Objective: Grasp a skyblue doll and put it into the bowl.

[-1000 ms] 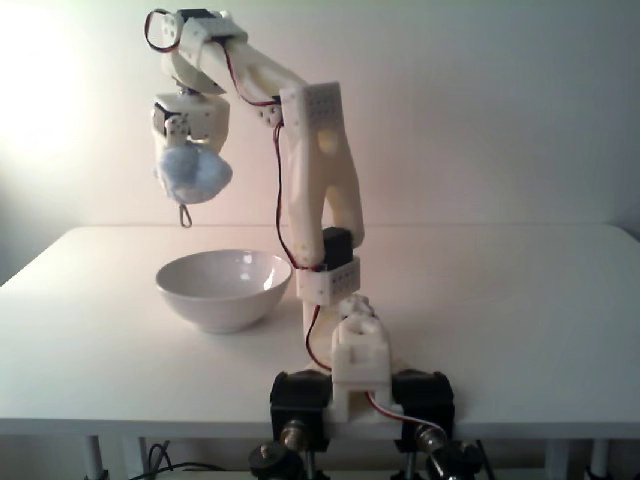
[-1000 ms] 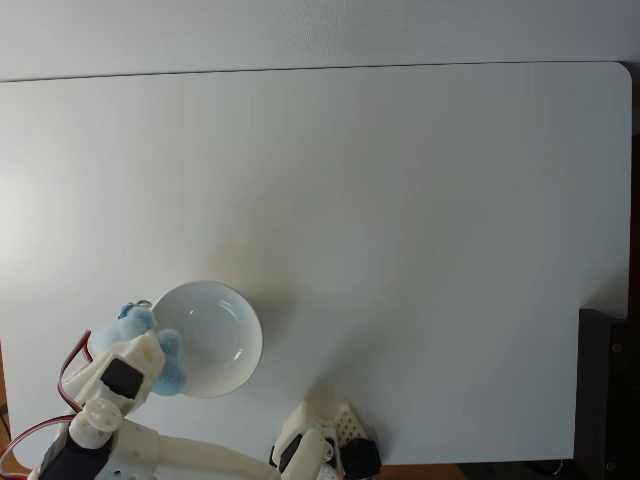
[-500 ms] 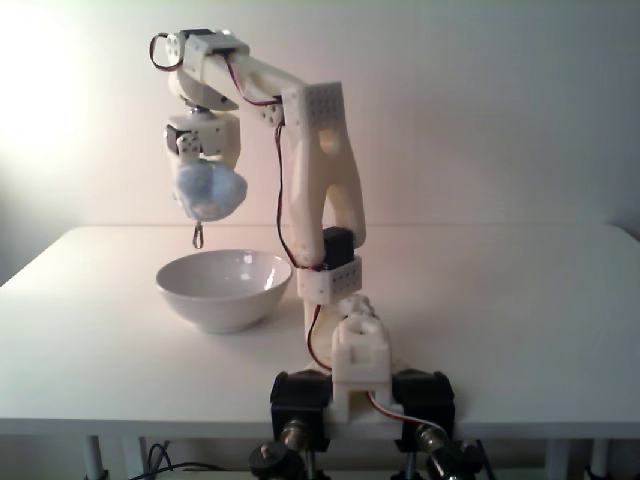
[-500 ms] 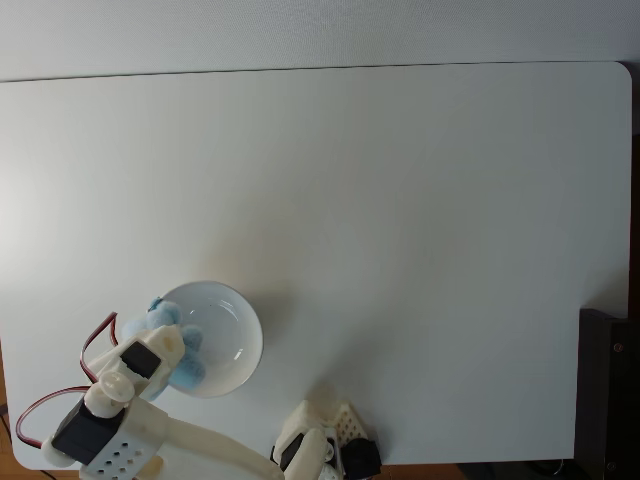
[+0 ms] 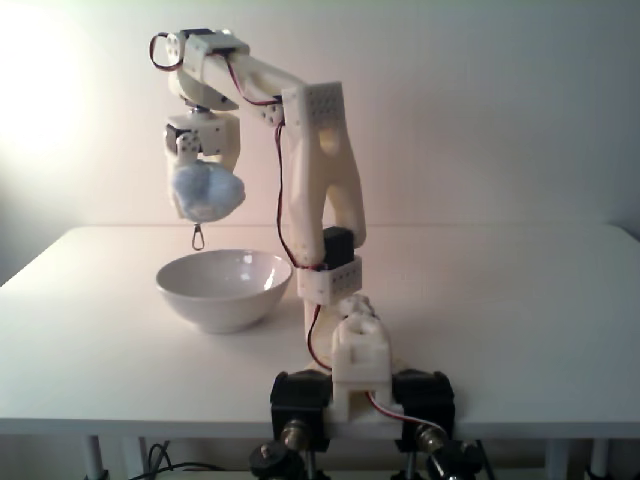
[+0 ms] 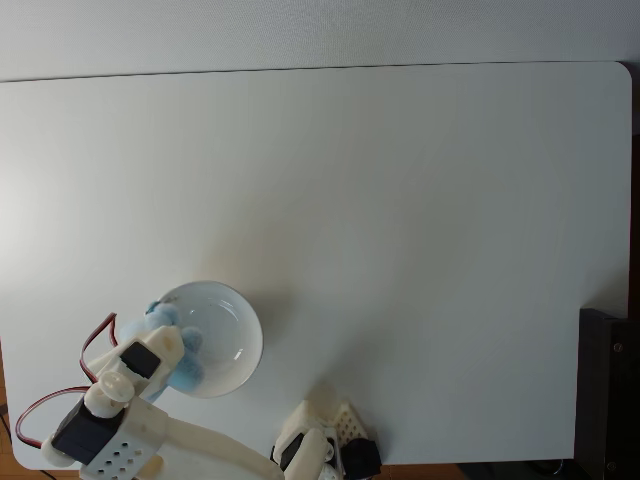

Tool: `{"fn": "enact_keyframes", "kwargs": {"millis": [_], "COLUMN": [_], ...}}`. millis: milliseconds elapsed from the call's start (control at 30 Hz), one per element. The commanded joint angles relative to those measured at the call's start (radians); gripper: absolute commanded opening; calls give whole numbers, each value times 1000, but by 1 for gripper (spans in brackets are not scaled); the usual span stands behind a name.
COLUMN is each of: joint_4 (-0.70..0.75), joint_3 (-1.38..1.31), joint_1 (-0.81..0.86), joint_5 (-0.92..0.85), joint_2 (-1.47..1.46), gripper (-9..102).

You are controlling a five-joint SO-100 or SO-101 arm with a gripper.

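Observation:
The skyblue doll (image 5: 207, 194) is a pale blue plush lump with a thin dark loop dangling below it, held up in the air above the left half of the bowl (image 5: 223, 288). My gripper (image 5: 205, 190) points down and is starting to open on the doll; its fingers are hidden in the plush. From above, the doll (image 6: 180, 360) peeks out beside the gripper (image 6: 172, 352) over the left rim of the white bowl (image 6: 225, 335). The bowl is glossy, round and holds nothing.
The arm's base (image 5: 355, 385) is clamped at the table's near edge, right of the bowl. The white table (image 6: 400, 220) stretches wide to the right and far side. A dark object (image 6: 610, 390) stands past the table's right edge.
The gripper carried the doll rightward from left of the bowl to above its left half during the first half second. Since then it has held nearly still.

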Motion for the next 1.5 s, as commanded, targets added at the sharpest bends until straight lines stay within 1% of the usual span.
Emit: {"fn": "enact_keyframes", "kwargs": {"millis": [0, 200, 300, 667, 767, 1033, 1167, 1267, 1467], "joint_4": [6, 5, 2, -8, -8, -8, -8, -8, -6], "joint_3": [-12, -14, -14, -37, -34, -34, -34, -34, -34], "joint_1": [18, 55, 84, 110, 110, 112, 112, 112, 112], "joint_5": [-5, -5, -3, -3, -3, -9, -61, -72, -72], "joint_2": [21, 41, 51, 118, 121, 110, 109, 109, 115], "gripper": [24, 36, 40, 44, 47, 62, 67, 69, 69]}}
